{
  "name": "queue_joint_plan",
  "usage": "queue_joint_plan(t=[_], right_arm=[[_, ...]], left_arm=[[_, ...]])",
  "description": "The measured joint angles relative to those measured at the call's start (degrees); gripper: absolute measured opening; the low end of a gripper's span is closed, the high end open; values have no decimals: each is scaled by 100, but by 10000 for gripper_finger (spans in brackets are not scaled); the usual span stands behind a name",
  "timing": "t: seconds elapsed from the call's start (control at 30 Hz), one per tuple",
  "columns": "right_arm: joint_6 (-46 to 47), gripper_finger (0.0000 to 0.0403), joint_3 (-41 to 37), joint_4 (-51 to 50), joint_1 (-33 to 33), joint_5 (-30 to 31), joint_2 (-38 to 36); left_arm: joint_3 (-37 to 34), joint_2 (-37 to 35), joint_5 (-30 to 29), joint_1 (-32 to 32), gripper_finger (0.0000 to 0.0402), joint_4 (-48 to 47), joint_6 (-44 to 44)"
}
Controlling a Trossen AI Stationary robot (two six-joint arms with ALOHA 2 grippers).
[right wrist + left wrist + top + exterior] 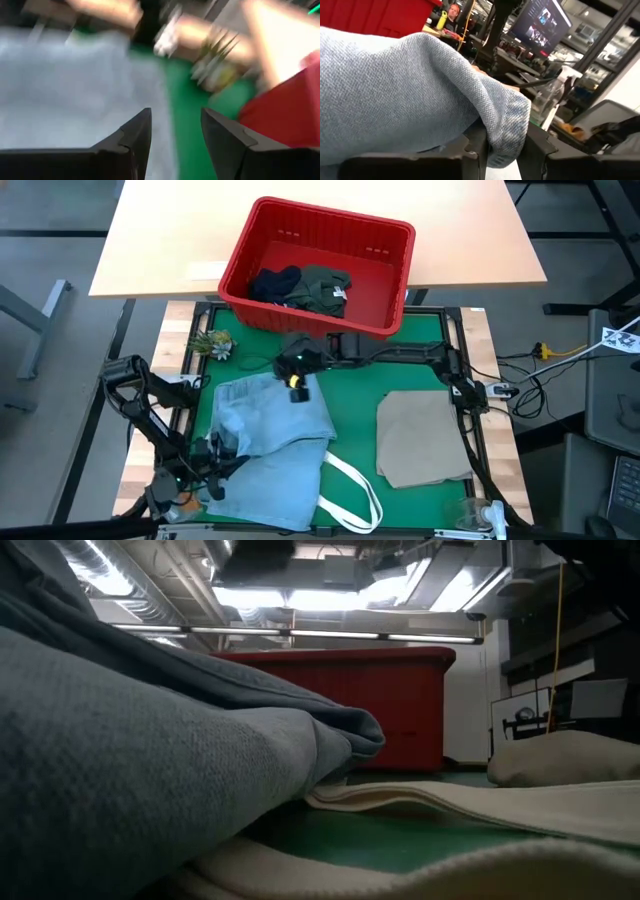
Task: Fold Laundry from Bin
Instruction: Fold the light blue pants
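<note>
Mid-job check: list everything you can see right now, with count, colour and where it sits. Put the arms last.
jeans: one, light blue denim, spread on the mat's left half, near front edge.
khaki cloth: one, beige, folded flat on the mat's right half.
bin: one, red plastic, at the far edge of the mat.
olive shirt: one, dark olive, bunched inside the bin.
navy shorts: one, dark navy, inside the bin beside the shirt.
tote bag: one, white, mostly under the jeans, straps showing at front.
small plant: one, green, left of the bin.
mat: one, green, covers the work area.
left gripper: closing on the jeans' hem, front left.
right gripper: open, over the jeans' far edge.
</note>
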Motion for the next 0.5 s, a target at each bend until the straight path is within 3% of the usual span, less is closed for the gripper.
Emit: queue_joint_plan(t=[0.1, 0.2, 0.5], right_arm=[[125, 172, -60, -927, 2, -474, 2], [165, 172, -459, -1132, 43, -818, 3], [836, 172, -2366, 545, 78, -851, 26]], left_arm=[[1, 0, 84, -17, 72, 206, -3], [1, 0, 116, -18, 72, 214, -28], [-15, 0, 526, 201, 72, 174, -31]])
